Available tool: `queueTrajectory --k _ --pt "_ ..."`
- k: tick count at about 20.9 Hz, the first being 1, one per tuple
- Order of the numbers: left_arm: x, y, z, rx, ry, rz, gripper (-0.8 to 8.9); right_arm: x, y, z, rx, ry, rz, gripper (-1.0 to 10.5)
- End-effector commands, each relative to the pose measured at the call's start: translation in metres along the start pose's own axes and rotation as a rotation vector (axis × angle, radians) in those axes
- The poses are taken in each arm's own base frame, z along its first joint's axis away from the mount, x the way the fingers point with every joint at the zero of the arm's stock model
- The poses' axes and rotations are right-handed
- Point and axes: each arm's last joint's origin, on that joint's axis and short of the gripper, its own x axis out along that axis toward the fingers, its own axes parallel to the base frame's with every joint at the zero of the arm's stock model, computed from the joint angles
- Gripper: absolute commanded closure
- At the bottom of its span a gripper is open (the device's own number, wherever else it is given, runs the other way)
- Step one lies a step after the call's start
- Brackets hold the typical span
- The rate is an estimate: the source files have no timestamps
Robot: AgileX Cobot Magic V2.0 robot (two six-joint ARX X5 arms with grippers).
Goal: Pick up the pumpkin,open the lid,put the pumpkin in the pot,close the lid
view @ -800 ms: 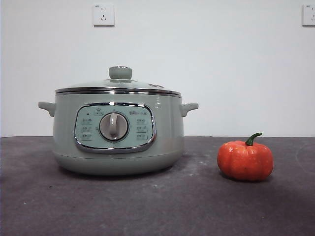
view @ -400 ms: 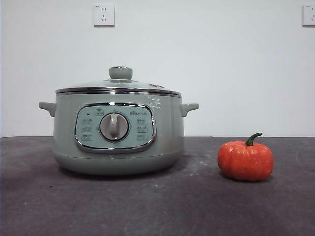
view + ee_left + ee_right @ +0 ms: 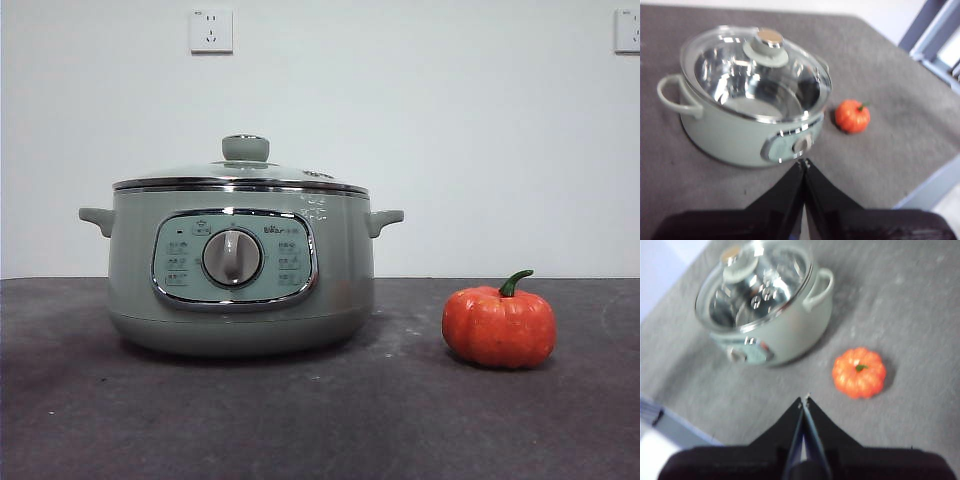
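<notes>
— Claws first: my left claw (image 3: pixel 803 162) and right claw (image 3: pixel 803 399) are both clenched, empty, high over the counter's (image 3: pixel 320 420) near edge.

— Pumpkin?

— The pumpkin (image 3: pixel 499 326) sits beside the pot (image 3: pixel 240 265), apart. Looks light, rigid; I'd pinch across its ribs. The lid (image 3: pixel 240 172), still on, is probably fragile glass; take its knob.

Dark grey table (image 3: pixel 300 420), matte surface, faintly scuffed with pale specks. Bearing two items, well apart: pot (image 3: pixel 240 270) standing upright toward one side; pumpkin (image 3: pixel 499 326) resting beside it on bare tabletop, stem up, not touching.
</notes>
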Motion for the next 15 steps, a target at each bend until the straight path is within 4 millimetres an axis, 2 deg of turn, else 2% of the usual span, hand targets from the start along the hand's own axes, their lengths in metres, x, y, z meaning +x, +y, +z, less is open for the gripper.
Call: queueTrajectory --k 1,6,7,8,9,10,11,15 --pt "-0.0003 -0.0011 0.0010 0.064 0.046 -0.024 8.22 -0.0044 0.0045 0.0028 -0.069 0.061 0.017 9.6" --pt "0.0004 -0.0008 0.0010 0.061 0.059 -0.033 7.93 -0.0049 0.0062 0.0035 -0.076 0.077 0.021 9.4" --pt "0.0004 -0.0007 0.0010 0.061 0.060 -0.029 6.28 -0.0049 0.0062 0.0035 -0.076 0.077 0.022 8.9" --pt "0.0004 -0.0006 0.0011 0.061 0.059 -0.027 3.92 -0.0049 0.0063 0.0035 -0.076 0.077 0.022 7.5" --pt "0.0004 -0.0006 0.0016 0.061 0.054 -0.027 1.20 -0.0049 0.0063 0.0035 -0.075 0.077 0.022 5.0" --pt "0.0004 -0.0006 0.0020 0.063 0.051 -0.027 0.20 -0.0048 0.0062 0.0035 -0.074 0.077 0.022 2.9" --pt "0.0005 -0.0005 0.0023 0.063 0.048 -0.026 0.24 -0.0041 0.0059 0.0039 -0.065 0.079 0.023 1.9" --pt "0.0005 -0.0005 0.0028 0.051 0.044 -0.025 0.24 0.0029 0.0043 0.0059 -0.050 0.108 0.039 1.9"
